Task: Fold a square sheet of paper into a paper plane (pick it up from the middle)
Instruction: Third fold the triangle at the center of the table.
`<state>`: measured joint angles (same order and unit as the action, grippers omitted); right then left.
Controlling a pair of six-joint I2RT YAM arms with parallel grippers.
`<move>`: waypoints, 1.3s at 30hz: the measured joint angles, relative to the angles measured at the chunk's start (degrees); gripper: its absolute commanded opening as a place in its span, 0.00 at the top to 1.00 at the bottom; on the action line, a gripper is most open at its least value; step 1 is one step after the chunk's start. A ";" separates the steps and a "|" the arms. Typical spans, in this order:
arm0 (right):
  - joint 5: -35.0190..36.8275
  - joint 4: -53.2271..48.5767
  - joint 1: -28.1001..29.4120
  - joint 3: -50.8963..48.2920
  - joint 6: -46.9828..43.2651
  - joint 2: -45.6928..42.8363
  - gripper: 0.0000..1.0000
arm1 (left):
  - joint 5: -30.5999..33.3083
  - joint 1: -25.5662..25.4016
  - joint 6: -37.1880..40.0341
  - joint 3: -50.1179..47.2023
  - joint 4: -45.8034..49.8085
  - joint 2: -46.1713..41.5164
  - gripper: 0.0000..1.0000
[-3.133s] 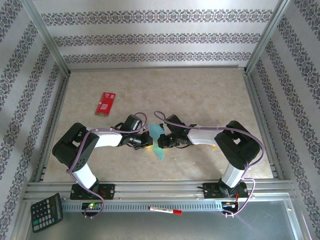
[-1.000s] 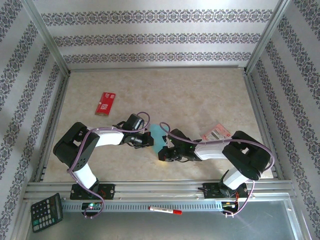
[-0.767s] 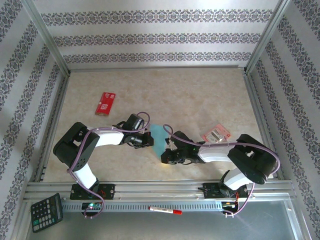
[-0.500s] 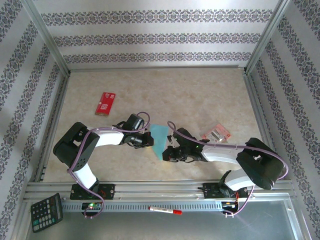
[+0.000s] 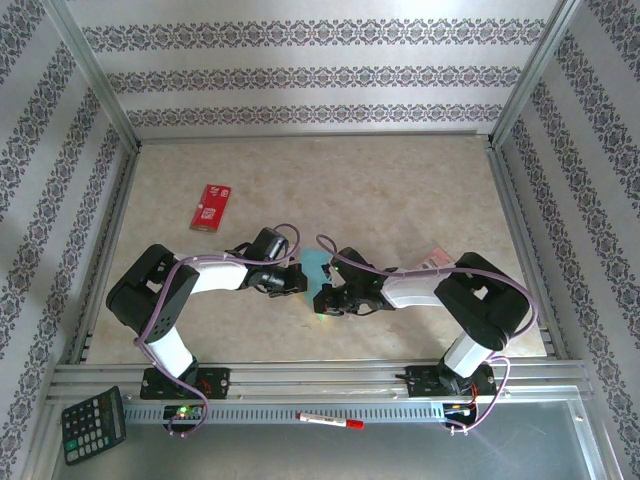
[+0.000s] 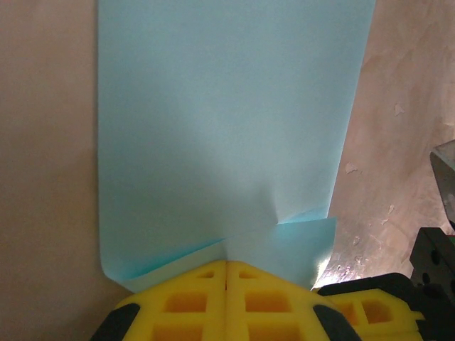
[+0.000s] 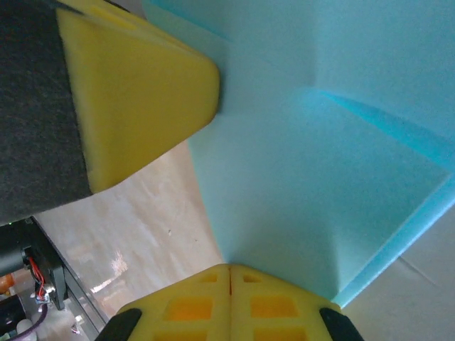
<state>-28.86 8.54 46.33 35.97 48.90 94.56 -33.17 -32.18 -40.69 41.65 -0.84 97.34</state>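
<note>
The square sheet of paper [image 5: 318,266] is light teal and creased into a narrower shape. It lies on the table between my two grippers. My left gripper [image 5: 298,281] is shut, with its yellow tips [image 6: 226,264] against the paper's near edge [image 6: 220,142], where two small folded flaps meet. My right gripper [image 5: 322,300] is also shut. Its tips [image 7: 229,268] touch the edge of the paper [image 7: 320,177] from the other side. One left fingertip [image 7: 135,92] rests on the sheet close by. Whether either pair of jaws pinches the paper is not clear.
A red packet [image 5: 211,206] lies at the left of the table. A small pink packet [image 5: 432,257] peeks out behind my right forearm. A calculator [image 5: 93,425] and a pen [image 5: 330,420] sit on the metal shelf in front of the arm bases.
My right gripper slid out to the lower right of the paper and has come back up-left against it; the right elbow has pulled in over the pink packet. The left arm stayed still.
</note>
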 measured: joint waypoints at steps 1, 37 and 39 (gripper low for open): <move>-0.15 0.59 -0.02 -0.33 0.00 0.00 0.99 | 0.02 0.00 -0.02 -0.02 0.00 0.00 1.00; -0.22 3.43 1.31 -3.17 0.28 -1.40 1.00 | 1.46 -0.07 0.66 0.76 2.32 -0.66 1.00; -0.44 5.38 1.29 -4.15 0.28 -1.42 1.00 | 1.55 -0.07 0.63 0.98 2.80 -0.76 1.00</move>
<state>-29.30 13.91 47.62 31.81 49.19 93.14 -31.62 -32.25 -40.05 42.63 1.96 96.57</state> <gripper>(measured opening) 0.040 0.049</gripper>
